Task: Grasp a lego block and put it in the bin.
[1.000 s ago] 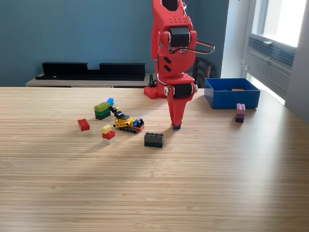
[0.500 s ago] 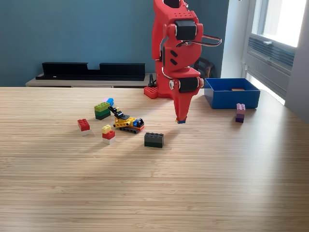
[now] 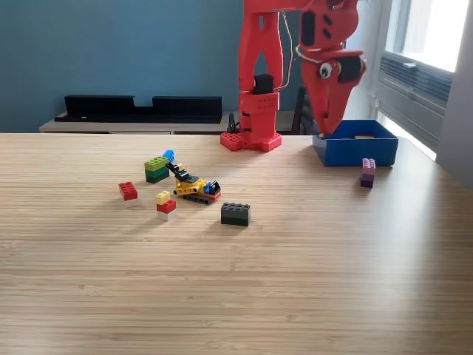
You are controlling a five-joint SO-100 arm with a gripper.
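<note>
Gripper (image 3: 323,133) carried to the bin's near-left corner.

In the exterior view, the gripper has been swung up from the table to the blue bin (image 3: 355,152); a small blue block appears pinched at its tip, though barely discernible. Release is judged to be next.

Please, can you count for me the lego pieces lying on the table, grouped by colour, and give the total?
Red block: 1
Green block stack: 1
Blue-and-purple piece: 1
Yellow-on-red stack: 1
Yellow toy vehicle: 1
Dark block: 1
Pink-and-purple stack: 1
Total: 7 on the table. Anything held in the gripper or lying in the blue bin is not counted.
</note>
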